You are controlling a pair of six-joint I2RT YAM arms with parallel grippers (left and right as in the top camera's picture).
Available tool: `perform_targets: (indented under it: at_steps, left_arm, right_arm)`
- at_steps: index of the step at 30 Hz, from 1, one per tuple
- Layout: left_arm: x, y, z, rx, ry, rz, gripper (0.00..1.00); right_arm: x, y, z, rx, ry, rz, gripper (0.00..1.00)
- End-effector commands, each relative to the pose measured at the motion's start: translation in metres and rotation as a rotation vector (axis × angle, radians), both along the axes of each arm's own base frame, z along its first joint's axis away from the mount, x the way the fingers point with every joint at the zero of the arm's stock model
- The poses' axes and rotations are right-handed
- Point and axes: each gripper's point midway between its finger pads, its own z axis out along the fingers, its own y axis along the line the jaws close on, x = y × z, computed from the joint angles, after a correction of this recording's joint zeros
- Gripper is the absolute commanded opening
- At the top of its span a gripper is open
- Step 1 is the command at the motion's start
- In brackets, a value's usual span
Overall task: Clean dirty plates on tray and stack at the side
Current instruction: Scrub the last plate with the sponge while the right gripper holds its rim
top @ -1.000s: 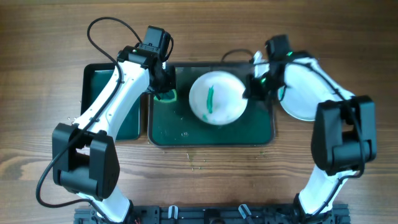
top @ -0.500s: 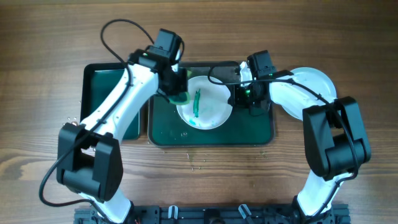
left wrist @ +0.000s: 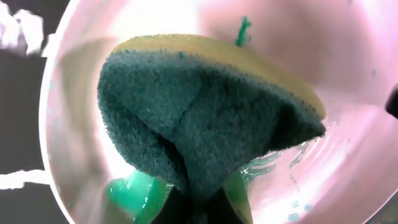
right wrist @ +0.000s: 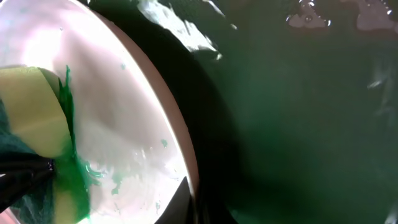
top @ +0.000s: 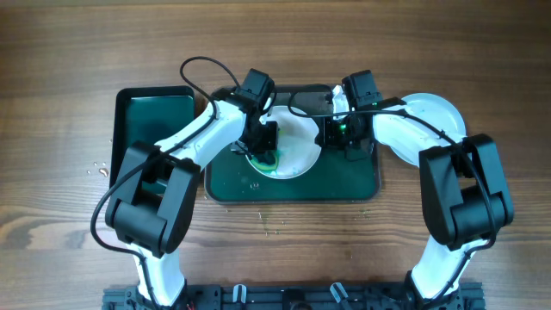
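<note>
Pressure should stay flat and even: the left claw (top: pixel 264 139), clamped on the sponge (left wrist: pixel 205 124), would do best to drag its soft yellow side across the green smear (right wrist: pixel 74 177) in overlapping strokes, while the right claw (top: pixel 339 136), pinched shut on the rim, steadies the plate (top: pixel 300 142) against sliding. That plate — round, white, glossy and wet — lies inside the shallow dark-green tray (top: pixel 349 179). The sponge is soft, yellow-backed and folded, and a plain white plate (top: pixel 430 116) sits just outside the tray's right end.
</note>
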Motion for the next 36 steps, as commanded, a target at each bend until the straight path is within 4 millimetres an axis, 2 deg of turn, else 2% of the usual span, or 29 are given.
perform_targets:
  at_steps: [1,6,11,14,17,21,23,25,29,32,34,36]
  left_arm:
    - [-0.018,-0.010,-0.023,-0.043,0.107,0.003,0.04]
    - [-0.032,-0.066,0.002,-0.365,0.147,-0.162,0.04]
    - [-0.019,-0.070,0.004,-0.382,0.096,-0.152,0.04]
    - [0.000,-0.043,-0.012,-0.214,0.036,-0.046,0.04]
    - [0.026,0.004,-0.024,0.055,-0.086,0.071,0.04]
    - [0.049,0.050,-0.017,0.316,-0.218,0.126,0.04]
    - [0.054,0.062,-0.009,0.393,-0.244,0.140,0.04]
    - [0.055,0.066,-0.005,0.417,-0.245,0.141,0.04]
    - [0.046,0.054,-0.005,0.356,-0.188,0.123,0.04]
    - [0.029,0.028,-0.010,0.212,-0.094,0.062,0.04]
    - [0.015,0.000,-0.009,0.059,-0.028,-0.032,0.04]
    - [0.006,-0.019,-0.005,-0.046,0.005,-0.103,0.04]
  right_arm:
    - [-0.017,-0.012,-0.020,-0.075,0.061,-0.013,0.04]
    - [-0.018,-0.010,-0.020,-0.078,0.059,-0.005,0.04]
    - [-0.021,-0.005,-0.020,-0.081,0.058,0.010,0.04]
    - [-0.021,-0.004,-0.020,-0.080,0.056,0.013,0.04]
    - [-0.021,-0.004,-0.020,-0.080,0.056,0.013,0.04]
    - [-0.024,-0.005,-0.021,-0.083,0.066,0.013,0.04]
    - [-0.026,-0.005,-0.021,-0.086,0.075,0.014,0.04]
    - [-0.028,-0.005,-0.022,-0.089,0.084,0.019,0.04]
    - [-0.037,0.000,-0.023,-0.098,0.094,0.058,0.04]
    - [-0.044,0.007,-0.023,-0.104,0.105,0.086,0.04]
    - [-0.047,0.012,-0.023,-0.104,0.103,0.099,0.04]
    - [-0.048,0.016,-0.023,-0.103,0.098,0.111,0.04]
